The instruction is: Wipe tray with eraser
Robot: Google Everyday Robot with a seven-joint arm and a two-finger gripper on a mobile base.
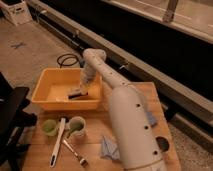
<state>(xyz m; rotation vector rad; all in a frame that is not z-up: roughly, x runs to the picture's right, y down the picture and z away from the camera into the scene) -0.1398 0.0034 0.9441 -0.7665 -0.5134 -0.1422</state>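
Counts: one yellow rectangular plastic tray (64, 103), one dark block eraser with a pale top (76, 94), one white robot arm (126, 117) with one end effector (83, 86). Also on the wooden counter (95, 134): two round green cups, two long-handled tools and two patches of blue cloth. The tray sits at the far left part of the counter, its long side roughly parallel to the counter's near edge. The arm rises from the near right, bends at a rounded joint beyond the tray's right rim, and points down into the tray. The end effector is inside the tray, on its right half and low over the floor. The eraser lies on the tray floor directly beneath the end effector and a little to its left, appearing to touch it. Whether the end effector is clamped on the eraser or only resting against it: cannot tell. The pale green cup (48, 126) and the darker green cup with a light rim (76, 125) stand side by side just in front of the tray. A white long-handled tool (58, 142) lies between them, running toward the near edge. A shorter metal fork (75, 152) lies just right of it, angled. One blue cloth (108, 148) lies beside the arm's base; the other (151, 119) shows to the arm's right.
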